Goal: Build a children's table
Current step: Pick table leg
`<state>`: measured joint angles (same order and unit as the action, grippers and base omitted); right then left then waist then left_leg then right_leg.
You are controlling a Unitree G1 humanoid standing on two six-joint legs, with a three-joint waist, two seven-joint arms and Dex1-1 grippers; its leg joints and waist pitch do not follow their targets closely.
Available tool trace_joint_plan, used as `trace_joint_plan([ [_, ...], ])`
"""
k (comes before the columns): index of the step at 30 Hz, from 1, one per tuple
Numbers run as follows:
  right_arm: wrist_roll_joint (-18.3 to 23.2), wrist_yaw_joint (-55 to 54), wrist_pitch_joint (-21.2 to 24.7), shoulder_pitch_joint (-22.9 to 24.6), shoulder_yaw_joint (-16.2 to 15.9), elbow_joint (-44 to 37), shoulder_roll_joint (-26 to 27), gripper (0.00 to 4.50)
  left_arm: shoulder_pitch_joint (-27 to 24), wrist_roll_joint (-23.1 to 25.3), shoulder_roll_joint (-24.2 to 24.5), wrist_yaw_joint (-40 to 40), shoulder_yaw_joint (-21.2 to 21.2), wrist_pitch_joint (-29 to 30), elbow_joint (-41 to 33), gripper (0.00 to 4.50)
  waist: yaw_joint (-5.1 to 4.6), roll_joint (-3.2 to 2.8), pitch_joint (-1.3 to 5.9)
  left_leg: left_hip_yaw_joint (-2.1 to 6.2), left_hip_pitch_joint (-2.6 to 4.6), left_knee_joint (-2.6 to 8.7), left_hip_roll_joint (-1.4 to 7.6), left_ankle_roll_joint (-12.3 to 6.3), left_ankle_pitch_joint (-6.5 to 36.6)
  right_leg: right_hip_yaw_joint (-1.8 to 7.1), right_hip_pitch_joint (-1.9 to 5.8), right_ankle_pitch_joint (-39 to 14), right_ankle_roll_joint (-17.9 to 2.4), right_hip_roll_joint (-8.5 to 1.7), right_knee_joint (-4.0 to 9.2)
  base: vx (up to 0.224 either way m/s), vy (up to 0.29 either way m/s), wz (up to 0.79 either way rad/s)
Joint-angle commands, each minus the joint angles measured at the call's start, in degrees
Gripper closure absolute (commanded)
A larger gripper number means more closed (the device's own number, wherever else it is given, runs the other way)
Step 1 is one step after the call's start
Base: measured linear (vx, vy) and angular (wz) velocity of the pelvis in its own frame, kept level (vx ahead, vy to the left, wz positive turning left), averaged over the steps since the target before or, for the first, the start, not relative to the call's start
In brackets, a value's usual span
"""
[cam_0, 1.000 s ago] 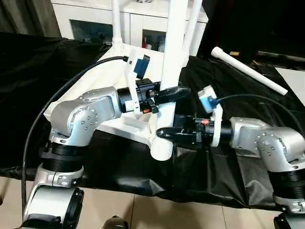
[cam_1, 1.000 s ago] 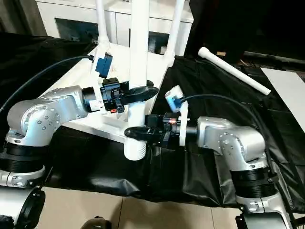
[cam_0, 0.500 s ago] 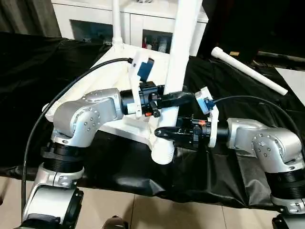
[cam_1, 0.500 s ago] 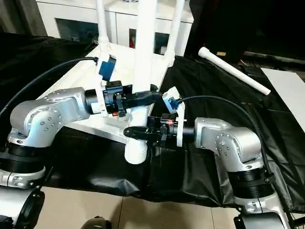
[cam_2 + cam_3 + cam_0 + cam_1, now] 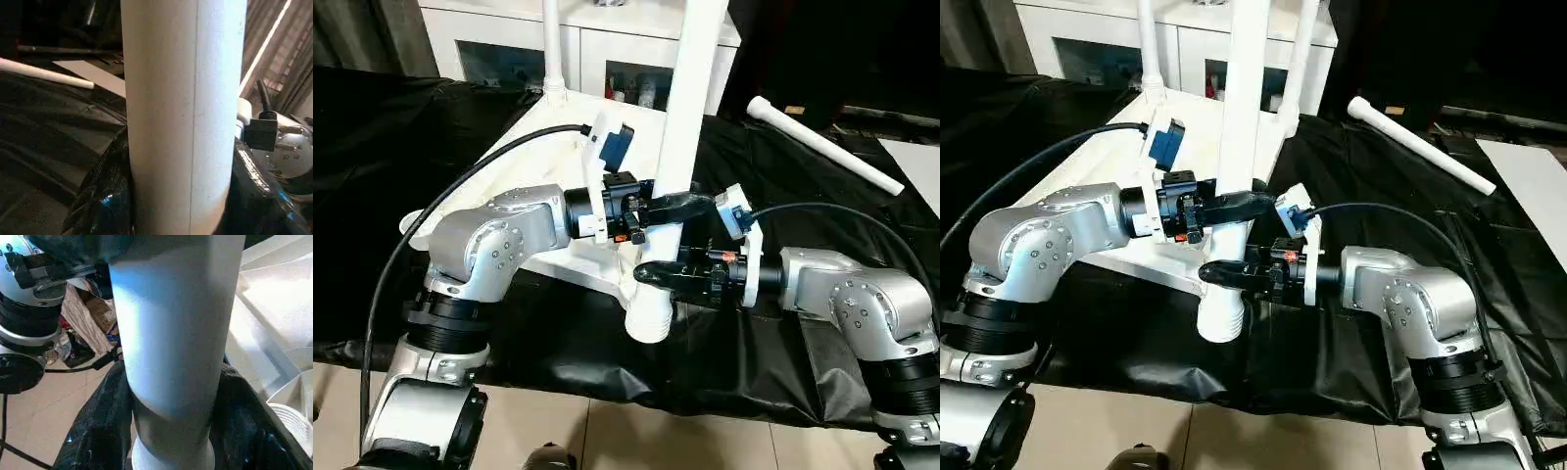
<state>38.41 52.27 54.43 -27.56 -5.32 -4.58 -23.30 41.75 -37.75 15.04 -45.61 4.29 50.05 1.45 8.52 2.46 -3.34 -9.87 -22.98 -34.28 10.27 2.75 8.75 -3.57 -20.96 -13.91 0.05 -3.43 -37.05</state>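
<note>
My left gripper (image 5: 677, 206) is clamped on the white leg (image 5: 683, 137); its black fingers (image 5: 105, 196) press both sides of the round shaft, as the left wrist view shows. This leg rises nearly upright, tilted slightly toward 1 o'clock, with its threaded lower end (image 5: 648, 318) hanging over the black cloth (image 5: 558, 333). My right gripper (image 5: 656, 275) sits just below the left one, at 6 o'clock from it, and its fingers (image 5: 98, 431) are closed around the same leg. The upturned table top (image 5: 553, 108) lies behind the leg at 11 o'clock, with two mounted legs (image 5: 551, 49) standing up from it. A loose leg (image 5: 822, 145) lies on the cloth at 2 o'clock, well apart.
</note>
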Motion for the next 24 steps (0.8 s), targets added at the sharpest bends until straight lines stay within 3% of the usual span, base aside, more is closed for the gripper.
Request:
trace_joint_plan([
  [1, -0.48, -0.87, -0.06, 0.71, -0.35, -0.99, -0.39, 2.64, 4.7, 4.9, -1.0, 8.57, -2.91, -1.86, 4.69, 2.64, 0.08, -0.44, 4.23, 0.99, 2.02, 3.77, 3.13, 2.43, 6.88, 2.92, 2.03, 3.67, -11.5, -5.17, 3.93, 0.0, 0.0, 0.0],
  [3, -2.16, -3.4, -2.27, 0.49, 0.78, -0.01, 0.74, 2.65, 5.48, 6.32, -0.28, 9.44, -3.19, -2.62, 6.99, 1.94, 0.35, -0.22, 4.19, 1.05, 1.93, 3.81, 3.13, 2.58, 6.98, 2.91, 2.21, 2.81, -11.31, -5.33, 4.02, 0.0, 0.0, 0.0],
  [9, -8.5, -17.0, -11.99, -1.97, 7.17, 7.41, 5.66, 2.66, 5.58, 8.18, 2.13, 10.56, -4.74, -4.86, 11.13, 1.61, -0.52, -0.49, 4.32, 1.1, 2.01, 3.89, 2.99, 3.93, 7.32, 2.77, 1.99, 1.95, -11.02, -5.34, 4.04, 0.0, 0.0, 0.0],
  [10, -8.62, -18.88, -12.97, -2.14, 8.44, 8.36, 6.47, 2.67, 5.43, 9.41, 2.78, 10.69, -4.37, -6.47, 12.02, 1.52, -0.45, -1.02, 4.34, 1.13, 2.05, 3.91, 3.01, 4.11, 7.4, 2.83, 1.89, 2.18, -10.91, -5.28, 3.9, 0.0, 0.0, 0.0],
  [12, -9.31, -21.86, -14.92, -2.33, 10.16, 9.81, 7.48, 2.67, 5.52, 11.46, 4.03, 10.44, -3.49, -9.73, 13.88, 1.53, -0.43, -0.82, 4.43, 1.17, 2.19, 3.96, 3.05, 4.1, 7.51, 2.85, 1.88, 2.86, -10.15, -5.19, 4.02, 0.0, 0.0, 0.0],
  [16, -11.91, -28.35, -19.68, -2.29, 13.78, 12.71, 8.73, 2.67, 5.63, 22.19, 10.7, 6.16, 5.26, -21.16, 18.79, 1.38, -0.34, -1.1, 4.5, 1.24, 2.31, 4.17, 3.0, 4.81, 7.16, 2.81, 1.79, 4.38, -8.24, -5.03, 3.87, 0.0, 0.0, 0.0],
  [17, -13.05, -30.34, -21.39, -2.27, 14.63, 13.65, 8.65, 2.67, 5.03, 27.13, 14.57, 0.69, 11.36, -25.81, 19.47, 1.38, -0.3, -1.0, 4.42, 1.29, 2.36, 4.24, 3.01, 4.7, 7.2, 2.81, 1.7, 4.03, -7.82, -5.05, 4.06, 0.0, 0.0, 0.0],
  [18, -13.05, -30.34, -21.39, -2.27, 14.63, 13.65, 8.65, 2.67, 5.03, 27.13, 14.57, 0.69, 11.36, -25.81, 19.47, 1.38, -0.3, -1.0, 4.42, 1.29, 2.36, 4.24, 3.01, 4.7, 7.2, 2.81, 1.7, 4.03, -7.82, -5.05, 4.06, 0.0, 0.0, 0.0],
  [19, -13.75, -29.81, -21.97, -1.95, 13.76, 13.68, 8.04, 2.67, 3.98, 30.15, 17.71, -6.33, 16.58, -28.52, 19.56, 1.38, -0.42, -1.21, 4.38, 1.23, 2.45, 4.34, 3.06, 5.15, 7.81, 2.83, 1.57, 3.3, -7.78, -5.15, 4.06, 0.0, 0.0, 0.0],
  [20, -13.75, -29.81, -21.97, -1.95, 13.76, 13.68, 8.04, 2.67, 3.98, 30.15, 17.71, -6.33, 16.58, -28.52, 19.56, 1.38, -0.61, -1.32, 4.38, 1.09, 2.39, 4.4, 3.1, 5.67, 8.27, 2.84, 1.61, 3.34, -8.13, -5.08, 3.72, 0.0, 0.0, 0.0],
  [21, -13.58, -28.17, -21.48, -1.38, 12.85, 12.49, 7.82, 2.67, 3.47, 32.83, 19.6, -11.64, 20.71, -31.01, 21.05, 1.38, -0.6, -1.39, 4.33, 1.15, 2.46, 4.41, 3.14, 5.68, 8.56, 2.83, 1.58, 3.33, -8.35, -5.18, 3.82, 0.0, 0.0, 0.0],
  [22, -13.44, -27.73, -21.26, -1.23, 12.66, 12.1, 7.78, 2.67, 3.51, 33.24, 19.74, -12.12, 21.17, -31.44, 21.47, 1.38, -0.7, -1.63, 4.38, 1.09, 2.43, 4.43, 3.13, 5.76, 9.1, 2.86, 1.59, 3.35, -8.59, -5.18, 3.72, 0.0, 0.0, 0.0],
  [24, -12.77, -25.98, -20.32, -0.59, 11.89, 10.39, 7.68, 2.67, 3.75, 34.66, 20.07, -14.49, 22.39, -33.7, 23.54, 1.38, -0.73, -1.54, 4.32, 1.11, 2.48, 4.47, 3.15, 5.76, 10.14, 2.82, 1.57, 3.05, -9.09, -5.23, 3.79, 0.0, 0.0, 0.0],
])
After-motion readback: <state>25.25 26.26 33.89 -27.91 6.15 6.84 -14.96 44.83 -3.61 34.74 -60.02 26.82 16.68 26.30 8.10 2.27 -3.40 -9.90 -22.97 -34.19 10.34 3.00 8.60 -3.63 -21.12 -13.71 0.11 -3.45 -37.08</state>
